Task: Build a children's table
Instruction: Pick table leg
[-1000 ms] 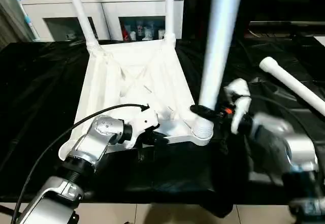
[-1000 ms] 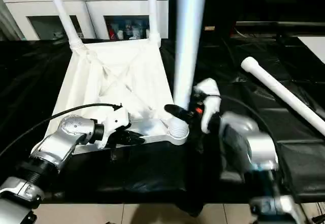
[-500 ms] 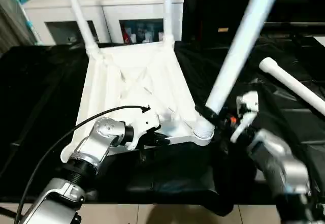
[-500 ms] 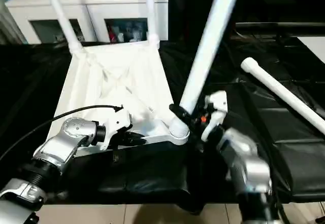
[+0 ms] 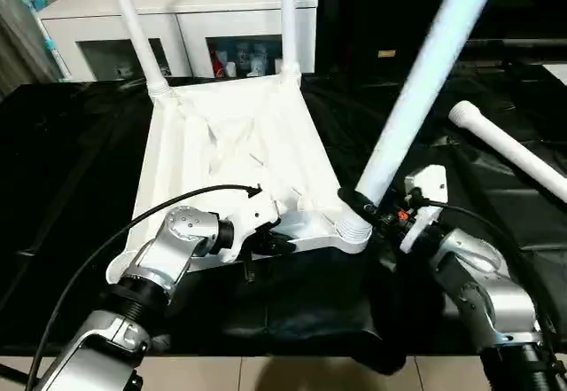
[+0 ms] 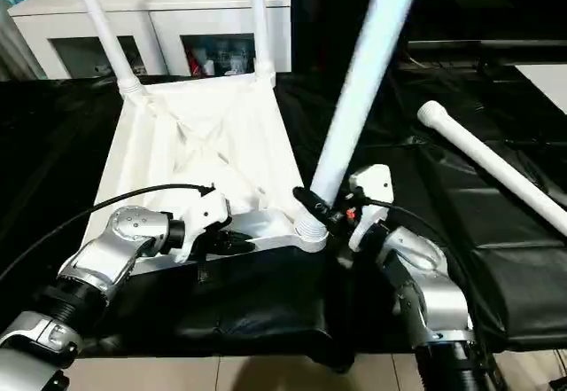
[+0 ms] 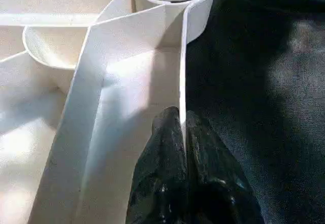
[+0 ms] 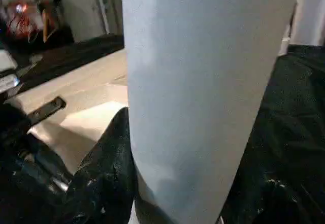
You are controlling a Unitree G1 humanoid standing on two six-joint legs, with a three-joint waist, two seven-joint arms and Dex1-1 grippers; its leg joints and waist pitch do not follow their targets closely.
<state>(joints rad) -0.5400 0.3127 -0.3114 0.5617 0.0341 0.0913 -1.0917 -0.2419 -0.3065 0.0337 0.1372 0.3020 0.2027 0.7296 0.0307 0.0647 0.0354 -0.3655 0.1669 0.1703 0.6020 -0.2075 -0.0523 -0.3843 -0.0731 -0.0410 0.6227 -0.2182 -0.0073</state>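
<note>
Two legs upright in tabletop (image 5: 230, 156); left jaws pinch rim, right jaws grip tilted leg (image 5: 416, 89).

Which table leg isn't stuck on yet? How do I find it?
Find the white tabletop lying upside down on the black cloth. Look past the right gripper to the far right. That leg lies flat on the cloth, while the others stick up from the corners.

An upturned white plastic ribbed children's table (image 6: 190, 156) lies on black sheeting (image 6: 461, 231); the right hand (image 6: 321, 209) clasps a leaning white tube leg (image 6: 359, 89) at its near corner socket (image 6: 310, 229).
</note>
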